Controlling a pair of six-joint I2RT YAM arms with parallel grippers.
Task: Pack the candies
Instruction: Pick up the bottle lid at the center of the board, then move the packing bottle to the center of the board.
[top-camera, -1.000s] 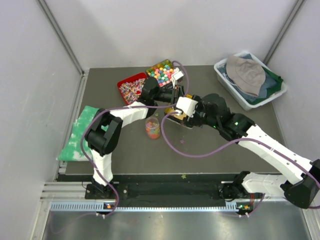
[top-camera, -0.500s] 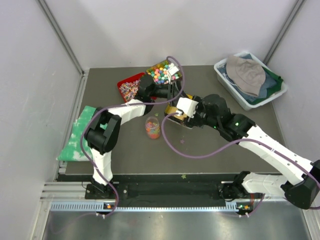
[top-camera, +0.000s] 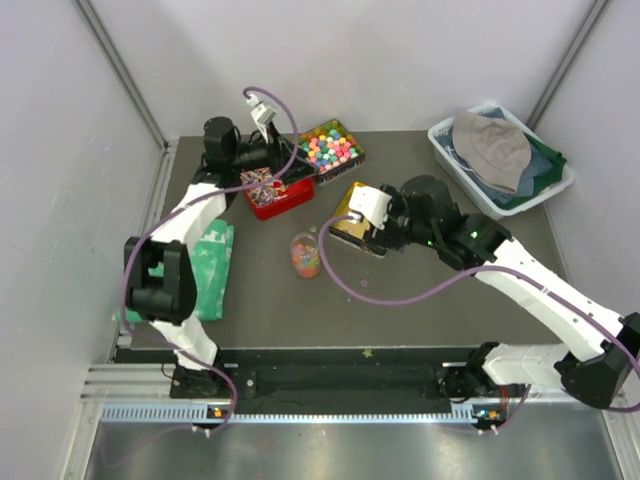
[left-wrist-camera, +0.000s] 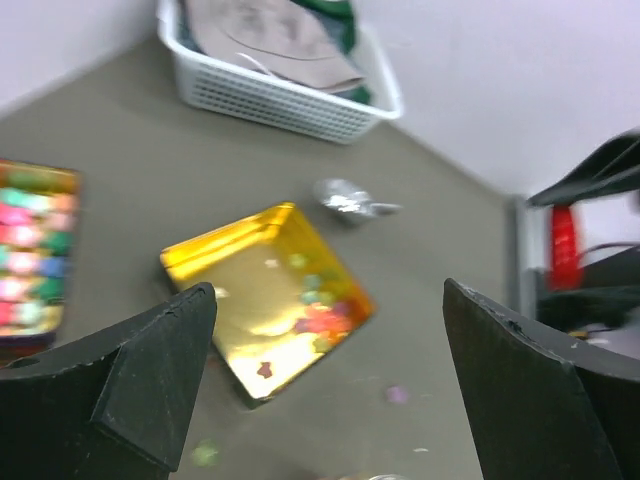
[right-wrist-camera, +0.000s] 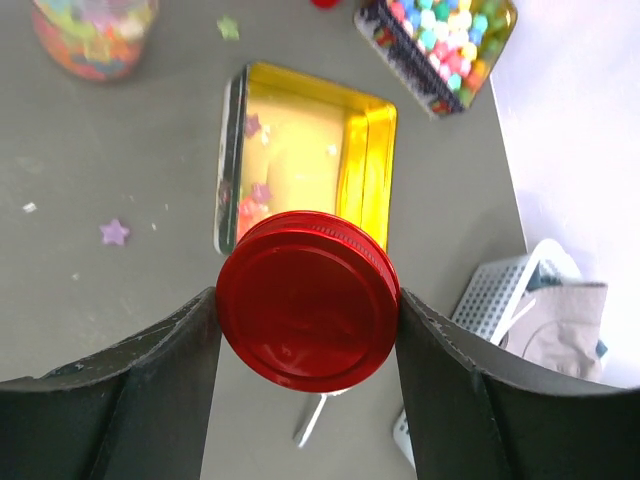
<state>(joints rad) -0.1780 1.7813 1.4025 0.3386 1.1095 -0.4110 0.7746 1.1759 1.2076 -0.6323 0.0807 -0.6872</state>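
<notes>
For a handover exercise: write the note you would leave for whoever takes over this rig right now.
Left gripper: open and empty, raised above the table.
Right gripper: shut on the red lid, above the gold tin.
Candies: most are in the open jar, a few lie in the gold tin, and a stray star is on the table.
Done: the jar looks nearly full.
Left: probably gather the leftovers, then put the red lid on the jar.
</notes>
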